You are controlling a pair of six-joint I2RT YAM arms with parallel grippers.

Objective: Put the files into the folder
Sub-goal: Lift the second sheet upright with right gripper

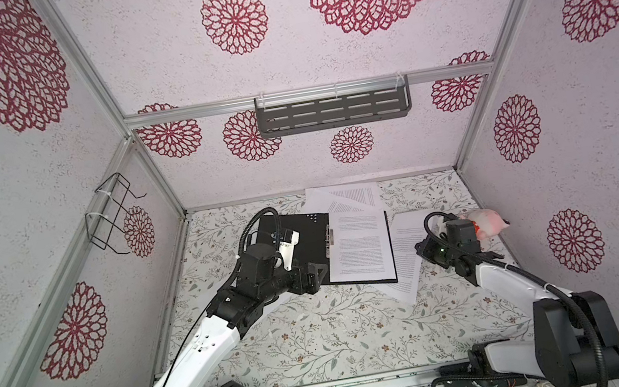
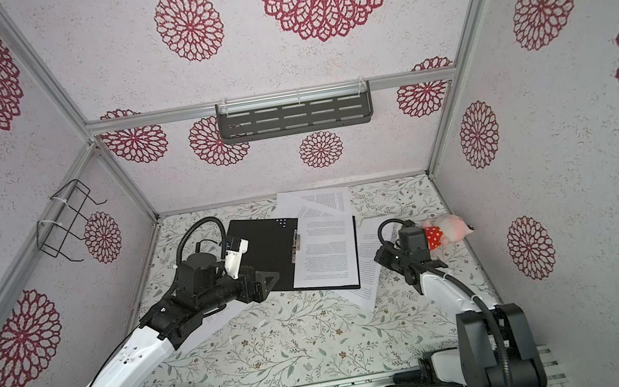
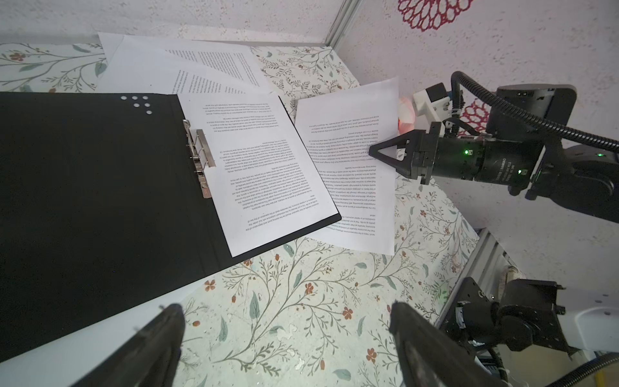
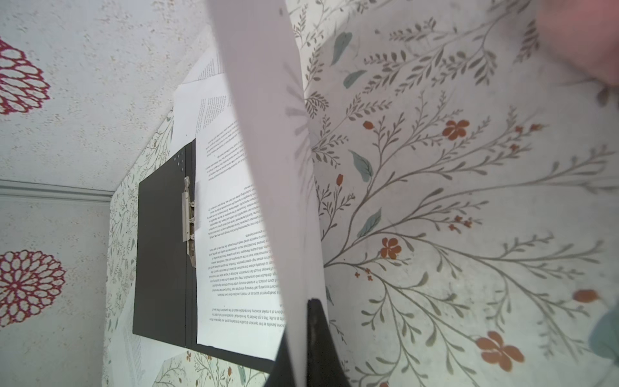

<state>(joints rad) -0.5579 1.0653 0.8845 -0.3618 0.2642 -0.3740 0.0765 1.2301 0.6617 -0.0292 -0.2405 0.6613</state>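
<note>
The folder [image 1: 314, 246] lies open, black side up, on the desk [image 1: 324, 348], one printed sheet [image 1: 360, 247] on its right half. At its 3 o'clock the right pincer [image 3: 375, 152] is clamped on the edge of a loose sheet [image 3: 355, 187]; the left pincer [image 3: 284, 320] gapes wide at 7 o'clock, empty

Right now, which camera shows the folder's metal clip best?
Left wrist view: the metal clip is close, sharp, unblocked. Right wrist view shows the metal clip smaller; both top views show the metal clip tiny.
</note>
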